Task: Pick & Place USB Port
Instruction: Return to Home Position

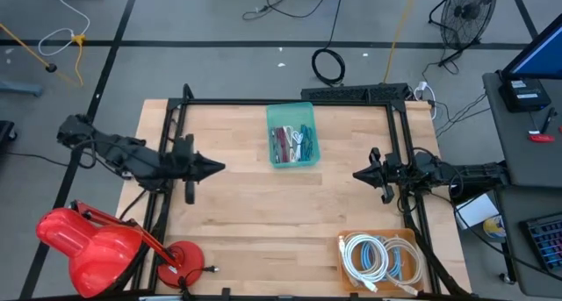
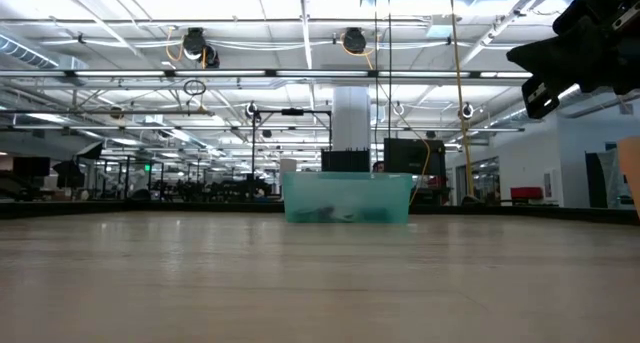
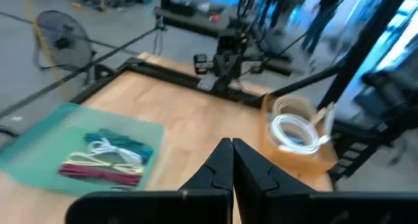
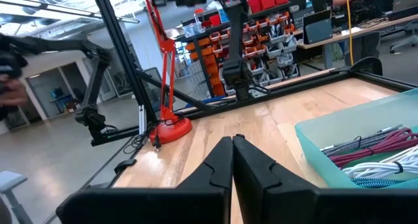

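A teal bin (image 1: 292, 134) of coiled cables, red, white and teal, stands near the table's far edge; it shows in the low view (image 2: 347, 199) and both wrist views (image 3: 78, 152) (image 4: 372, 152). An orange plastic bin at the near right corner holds white and blue coiled cables (image 3: 297, 132). My left gripper (image 1: 218, 167) hovers shut at the table's left side, pointing right, touching nothing (image 3: 231, 145). My right gripper (image 1: 358, 173) hovers shut at the right side, pointing left (image 4: 232, 142).
A red desk lamp (image 1: 97, 244) sits at the near left corner, its base (image 4: 171, 128) on the table. A black frame (image 1: 290, 102) runs around the table. Bare wood lies between the two grippers and in front of the bin.
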You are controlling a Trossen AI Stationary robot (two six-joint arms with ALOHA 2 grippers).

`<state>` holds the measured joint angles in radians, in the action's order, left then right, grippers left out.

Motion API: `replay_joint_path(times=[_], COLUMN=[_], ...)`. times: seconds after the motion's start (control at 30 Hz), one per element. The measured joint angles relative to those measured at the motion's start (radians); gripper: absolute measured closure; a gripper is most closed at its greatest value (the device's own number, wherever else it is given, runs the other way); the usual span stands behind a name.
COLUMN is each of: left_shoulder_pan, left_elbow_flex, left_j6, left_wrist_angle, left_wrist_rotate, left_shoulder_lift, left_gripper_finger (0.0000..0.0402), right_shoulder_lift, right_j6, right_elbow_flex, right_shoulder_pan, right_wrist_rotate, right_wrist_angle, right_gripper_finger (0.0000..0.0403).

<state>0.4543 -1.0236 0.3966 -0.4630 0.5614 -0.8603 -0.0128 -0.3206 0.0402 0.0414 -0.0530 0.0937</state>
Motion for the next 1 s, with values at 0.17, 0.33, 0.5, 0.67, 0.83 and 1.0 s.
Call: replay_joint_path(times=[0.17,0.33,0.5,0.67,0.83,1.0], left_shoulder_pan=[0.000,-0.019,-0.071,-0.104,-0.155,-0.225], left_elbow_flex=[0.282,0.501,0.661,0.740,0.765,0.817], left_j6=[0.033,0.032,0.022,-0.205,-0.251,-0.207], left_wrist_angle=[0.239,0.364,0.400,0.435,0.439,0.441], left_wrist_rotate=[-0.016,-0.021,-0.058,-0.200,-0.199,-0.241], left_shoulder_lift=[0.198,0.373,0.562,0.694,0.765,0.817], left_gripper_finger=[0.0402,0.0402,0.0402,0.0402,0.0402,0.0402], right_shoulder_lift=[0.000,0.000,0.000,0.000,0.000,0.000], right_j6=[0.000,0.000,0.000,0.000,0.000,0.000], right_elbow_flex=[0.000,0.000,0.000,0.000,0.000,0.000], right_shoulder_pan=[0.000,0.000,0.000,0.000,0.000,0.000], right_wrist_rotate=[0.000,0.000,0.000,0.000,0.000,0.000], right_wrist_angle=[0.000,0.000,0.000,0.000,0.000,0.000], right_gripper_finger=[0.0403,0.0403,0.0403,0.0403,0.0403,0.0403])
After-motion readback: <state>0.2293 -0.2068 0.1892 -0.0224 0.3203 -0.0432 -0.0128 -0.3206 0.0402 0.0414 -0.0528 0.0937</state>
